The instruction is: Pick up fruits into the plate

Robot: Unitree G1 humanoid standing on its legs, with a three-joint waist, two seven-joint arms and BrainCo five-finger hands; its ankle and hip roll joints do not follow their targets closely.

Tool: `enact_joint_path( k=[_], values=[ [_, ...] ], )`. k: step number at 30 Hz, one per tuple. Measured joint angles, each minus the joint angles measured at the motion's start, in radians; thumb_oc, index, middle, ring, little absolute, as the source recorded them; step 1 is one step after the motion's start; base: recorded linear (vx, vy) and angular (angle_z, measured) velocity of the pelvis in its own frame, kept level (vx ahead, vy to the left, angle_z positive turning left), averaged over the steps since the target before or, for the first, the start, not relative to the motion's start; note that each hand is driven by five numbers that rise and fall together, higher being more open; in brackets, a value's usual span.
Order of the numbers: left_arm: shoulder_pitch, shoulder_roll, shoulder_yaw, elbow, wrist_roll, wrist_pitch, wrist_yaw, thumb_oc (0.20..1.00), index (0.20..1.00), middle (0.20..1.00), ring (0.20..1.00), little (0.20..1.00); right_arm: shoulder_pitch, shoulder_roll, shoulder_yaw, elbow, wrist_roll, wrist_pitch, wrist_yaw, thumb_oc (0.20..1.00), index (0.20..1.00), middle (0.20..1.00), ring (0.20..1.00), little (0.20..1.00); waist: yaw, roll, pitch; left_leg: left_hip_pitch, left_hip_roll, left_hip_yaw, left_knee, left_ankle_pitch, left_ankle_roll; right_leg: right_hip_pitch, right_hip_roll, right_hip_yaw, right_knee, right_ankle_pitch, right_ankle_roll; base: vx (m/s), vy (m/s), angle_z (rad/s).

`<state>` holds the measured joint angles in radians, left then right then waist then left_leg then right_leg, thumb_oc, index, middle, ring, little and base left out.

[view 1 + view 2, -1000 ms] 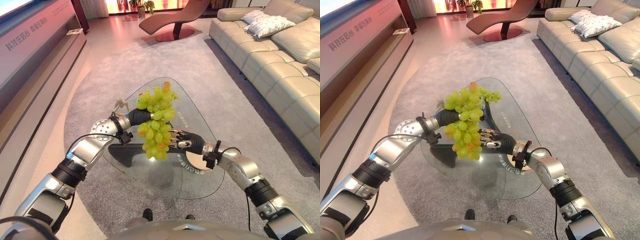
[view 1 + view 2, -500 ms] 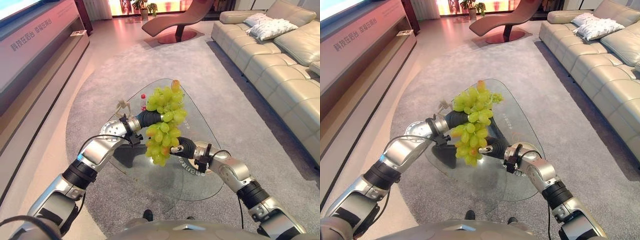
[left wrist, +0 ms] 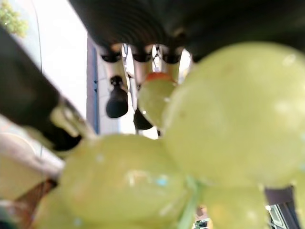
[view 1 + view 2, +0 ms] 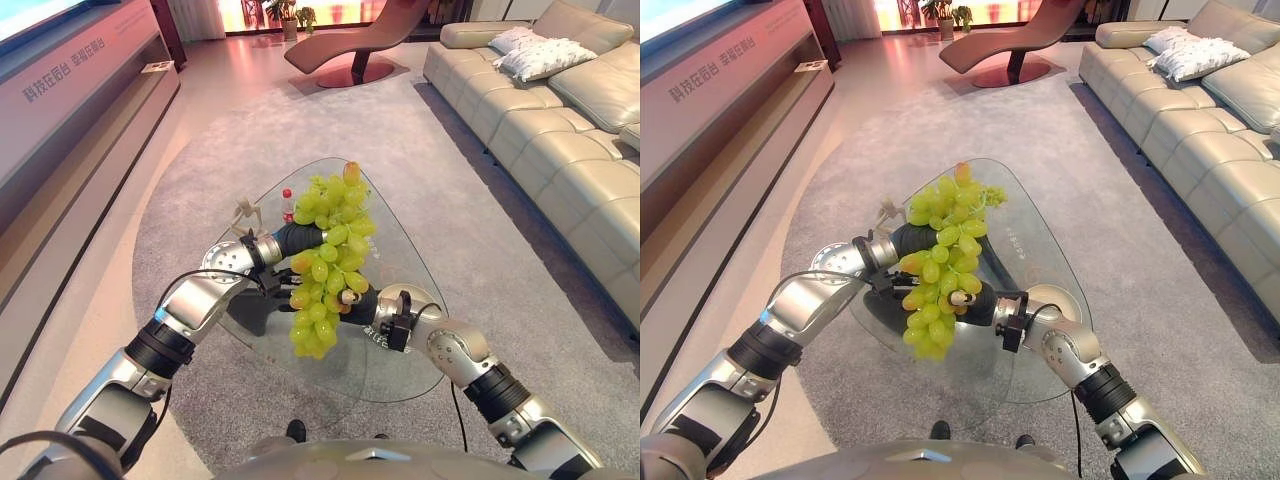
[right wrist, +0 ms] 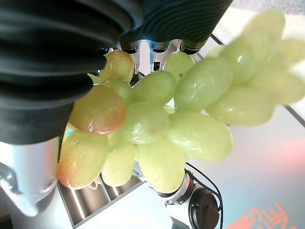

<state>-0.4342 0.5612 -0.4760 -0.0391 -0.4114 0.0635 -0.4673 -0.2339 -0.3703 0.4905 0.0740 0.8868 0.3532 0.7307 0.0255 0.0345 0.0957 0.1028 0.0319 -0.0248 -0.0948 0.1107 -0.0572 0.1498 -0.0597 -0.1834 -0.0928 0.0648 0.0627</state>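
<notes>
A big bunch of green grapes (image 4: 328, 262) hangs in the air above the glass table (image 4: 400, 235). My left hand (image 4: 296, 238) reaches in from the left at the top of the bunch, curled round it; close up, the grapes (image 3: 209, 114) lie against that hand. My right hand (image 4: 362, 301) comes in from the right and is pressed into the middle of the bunch, with the grapes (image 5: 157, 119) lying against its palm side. A round pale plate (image 4: 1052, 298) sits on the table right behind the right wrist.
A small red-capped bottle (image 4: 288, 203) and a pale little figure (image 4: 243, 212) stand on the far left part of the table. A beige sofa (image 4: 560, 130) runs along the right, a long cabinet (image 4: 70, 110) along the left. Grey carpet surrounds the table.
My right hand has slid left, deeper into the bunch. The lower part of the bunch now hangs further down. The left hand stays at the top of the bunch.
</notes>
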Motion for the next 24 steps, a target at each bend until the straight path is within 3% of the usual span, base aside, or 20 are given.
enact_joint_path(
  k=[22, 23, 24],
  values=[
    [0.009, -0.001, 0.001, 0.000, 0.000, 0.003, 0.003, 0.200, 0.200, 0.200, 0.200, 0.200, 0.029, -0.001, 0.007, -0.002, 0.021, -0.001, 0.009, 0.200, 0.200, 0.200, 0.200, 0.200, 0.000, 0.007, -0.009, 0.000, 0.000, 0.000, 0.000, 0.001, 0.001, 0.000, 0.000, 0.000, 0.000, -0.002, 0.002, 0.00, 0.000, 0.00],
    [0.013, -0.001, 0.001, 0.000, 0.000, 0.005, 0.004, 0.347, 0.347, 0.347, 0.347, 0.347, 0.031, -0.002, 0.007, -0.002, 0.021, -0.001, 0.008, 0.200, 0.200, 0.200, 0.200, 0.200, -0.001, 0.007, -0.009, 0.000, 0.000, 0.000, 0.000, 0.000, 0.001, 0.000, 0.000, 0.000, 0.000, -0.002, 0.002, 0.00, 0.000, 0.00],
    [0.016, -0.001, 0.001, 0.000, 0.000, 0.006, 0.007, 0.937, 0.937, 0.937, 0.937, 0.937, 0.035, -0.003, 0.007, -0.002, 0.020, -0.004, 0.002, 0.200, 0.200, 0.200, 0.200, 0.200, -0.001, 0.007, -0.009, 0.000, 0.000, 0.000, 0.000, 0.000, 0.001, 0.000, 0.000, 0.001, 0.000, -0.002, 0.002, 0.00, 0.000, 0.00]
  ],
)
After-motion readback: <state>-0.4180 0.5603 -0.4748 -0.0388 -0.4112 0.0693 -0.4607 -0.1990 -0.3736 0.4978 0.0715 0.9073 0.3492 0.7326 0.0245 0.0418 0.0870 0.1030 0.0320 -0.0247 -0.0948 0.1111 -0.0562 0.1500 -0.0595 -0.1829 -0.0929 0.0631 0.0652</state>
